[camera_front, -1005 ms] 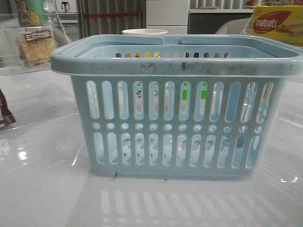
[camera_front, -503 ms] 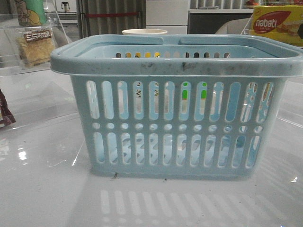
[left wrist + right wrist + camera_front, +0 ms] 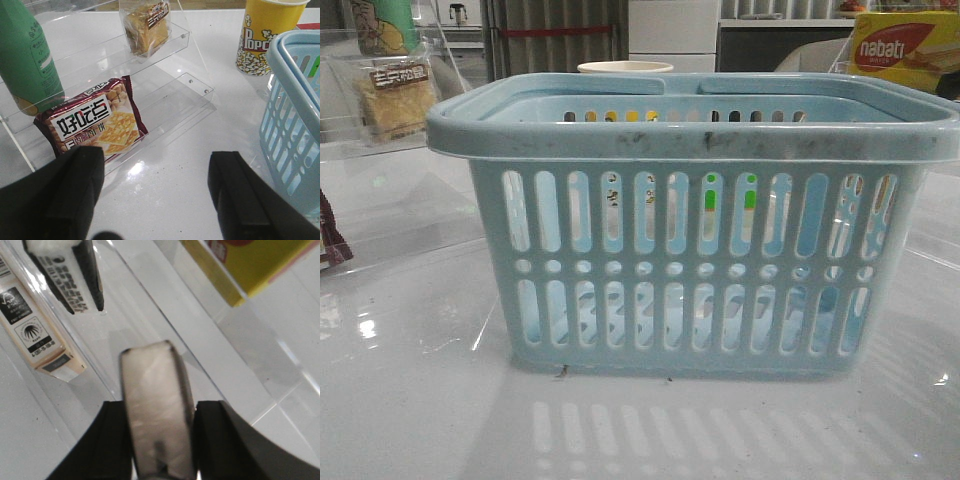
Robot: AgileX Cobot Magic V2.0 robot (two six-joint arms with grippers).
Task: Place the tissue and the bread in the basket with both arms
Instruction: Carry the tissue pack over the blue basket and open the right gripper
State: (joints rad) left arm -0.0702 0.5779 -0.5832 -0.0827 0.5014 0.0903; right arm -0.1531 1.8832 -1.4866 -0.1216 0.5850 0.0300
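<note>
Right tool (image 3: 159, 440) at bottom centre of its wrist view, clamped narrow on the tissue (image 3: 155, 385), a dark-edged glossy pack. I'd say the grip is near one end, so it could slip or twist on the carry, or clip the basket (image 3: 690, 220) rim.

Left tool (image 3: 155, 165) is wide apart and holding nothing, low over the worktop (image 3: 175, 195). The red-brown cracker packet (image 3: 95, 125) lies just beyond its left finger; I risk grabbing that by mistake. The bread (image 3: 147, 27) is further off, top centre, on the clear shelf (image 3: 185, 90); a finger could knock the shelf edge when reaching.
</note>
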